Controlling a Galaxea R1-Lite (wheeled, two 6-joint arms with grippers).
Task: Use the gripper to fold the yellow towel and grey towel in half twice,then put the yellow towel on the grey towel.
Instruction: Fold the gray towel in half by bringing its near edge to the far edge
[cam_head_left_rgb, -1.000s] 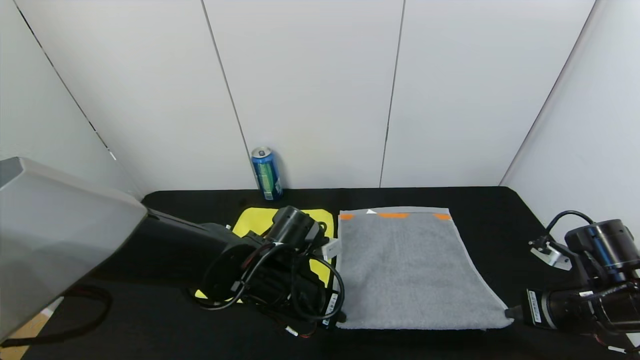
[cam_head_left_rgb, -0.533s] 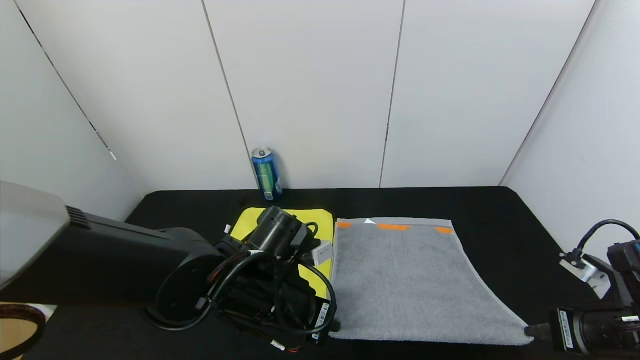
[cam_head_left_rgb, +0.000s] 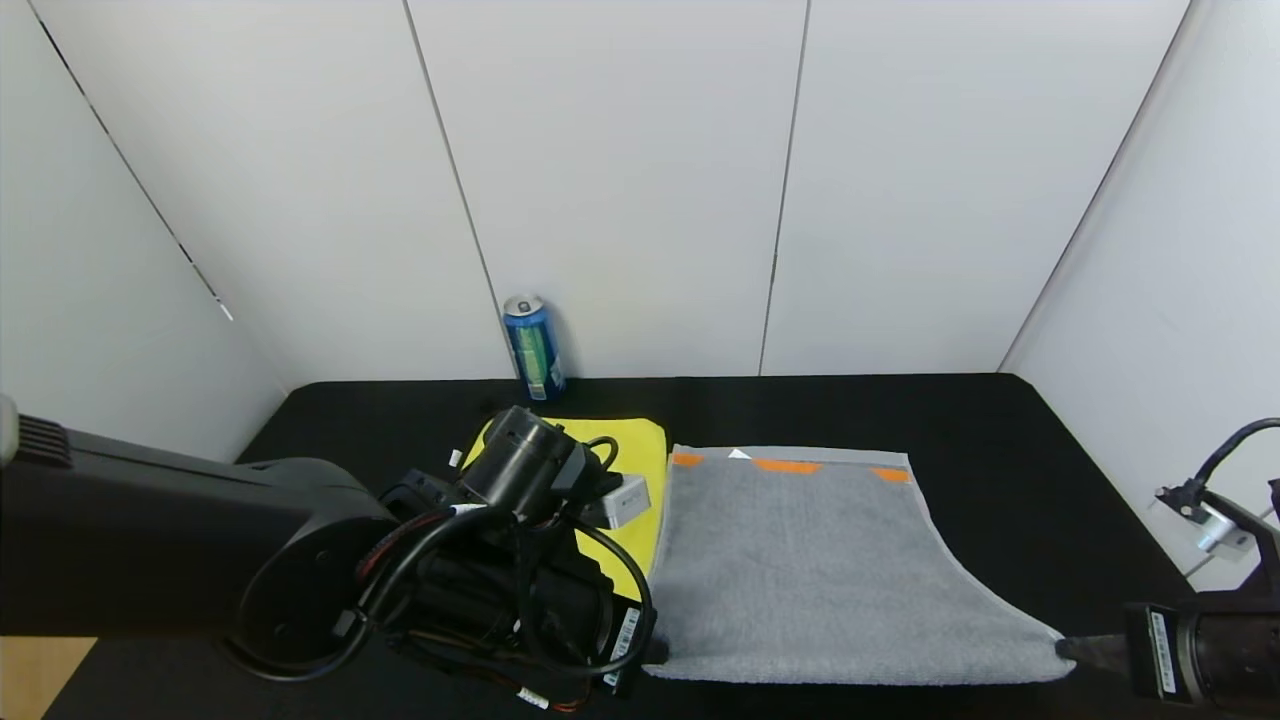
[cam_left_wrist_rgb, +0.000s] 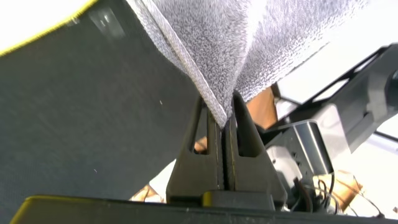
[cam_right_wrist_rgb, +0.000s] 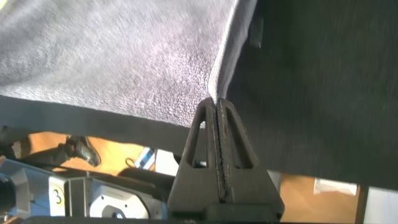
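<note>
Both claws grip the grey towel (cam_head_left_rgb: 820, 560) at the bench's (cam_head_left_rgb: 1000, 430) near edge, left claw (cam_left_wrist_rgb: 224, 115) clenched on one corner, right claw (cam_right_wrist_rgb: 216, 106) on the other.

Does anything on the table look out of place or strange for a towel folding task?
A blue drink can stands upright at the table's back edge, behind the yellow towel. It has no part in folding; nothing looks spilled or damaged.
</note>
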